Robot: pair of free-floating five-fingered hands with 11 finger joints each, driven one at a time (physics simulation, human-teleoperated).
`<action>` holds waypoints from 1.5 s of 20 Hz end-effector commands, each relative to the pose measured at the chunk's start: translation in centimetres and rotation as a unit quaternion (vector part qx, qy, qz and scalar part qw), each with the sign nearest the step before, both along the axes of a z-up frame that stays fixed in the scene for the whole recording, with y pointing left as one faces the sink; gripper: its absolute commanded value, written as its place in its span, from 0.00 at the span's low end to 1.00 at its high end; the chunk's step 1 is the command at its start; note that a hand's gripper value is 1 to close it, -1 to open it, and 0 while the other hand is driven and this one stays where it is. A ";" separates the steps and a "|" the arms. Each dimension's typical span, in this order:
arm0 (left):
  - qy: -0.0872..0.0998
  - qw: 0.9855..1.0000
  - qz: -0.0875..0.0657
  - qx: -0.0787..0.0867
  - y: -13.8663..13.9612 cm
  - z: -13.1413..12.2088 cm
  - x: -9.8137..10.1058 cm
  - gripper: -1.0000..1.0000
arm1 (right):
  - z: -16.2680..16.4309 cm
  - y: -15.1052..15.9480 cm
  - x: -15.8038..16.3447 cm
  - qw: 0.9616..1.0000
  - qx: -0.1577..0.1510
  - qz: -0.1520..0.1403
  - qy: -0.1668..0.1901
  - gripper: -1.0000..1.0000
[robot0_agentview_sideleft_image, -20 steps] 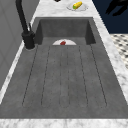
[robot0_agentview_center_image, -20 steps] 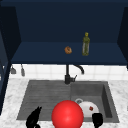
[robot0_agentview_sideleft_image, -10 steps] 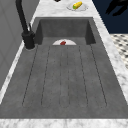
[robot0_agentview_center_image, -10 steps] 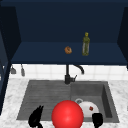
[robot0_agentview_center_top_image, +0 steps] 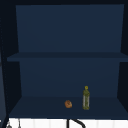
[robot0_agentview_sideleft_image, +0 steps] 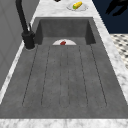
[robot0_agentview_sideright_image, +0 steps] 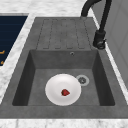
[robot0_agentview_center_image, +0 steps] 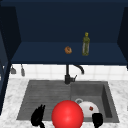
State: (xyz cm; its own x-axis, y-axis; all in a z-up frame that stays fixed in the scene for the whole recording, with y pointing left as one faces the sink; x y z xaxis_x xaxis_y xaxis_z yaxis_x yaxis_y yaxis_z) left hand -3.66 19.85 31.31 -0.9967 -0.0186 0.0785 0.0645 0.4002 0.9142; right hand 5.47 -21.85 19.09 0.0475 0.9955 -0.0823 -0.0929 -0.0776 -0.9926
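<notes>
Front view, Mia: where is the red ball (robot0_agentview_center_image: 67, 115)?

Low in the middle, Tom, in front of the sink (robot0_agentview_center_image: 45, 92), between the two hands and apart from both.

And the hands?

The left hand (robot0_agentview_center_image: 37, 118) hovers just beside the ball, fingers straight and spread, holding nothing. The right hand (robot0_agentview_center_image: 97, 120) hangs on the other side. I cannot tell whether it is apart or closed.

How would you take it well?

It looks round and smooth, so I'd say a wide wrap from the side, square to its middle; a fingertip pinch could squirt it away. Keep clear of the white plate (robot0_agentview_center_image: 86, 107) behind it, in the basin.
</notes>
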 end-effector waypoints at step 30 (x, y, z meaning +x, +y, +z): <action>-0.022 0.986 0.013 0.166 2.9 -4.8 1.6 0.00 | 0.0 0.0 0.0 1.000 0.000 0.000 0.000 0.50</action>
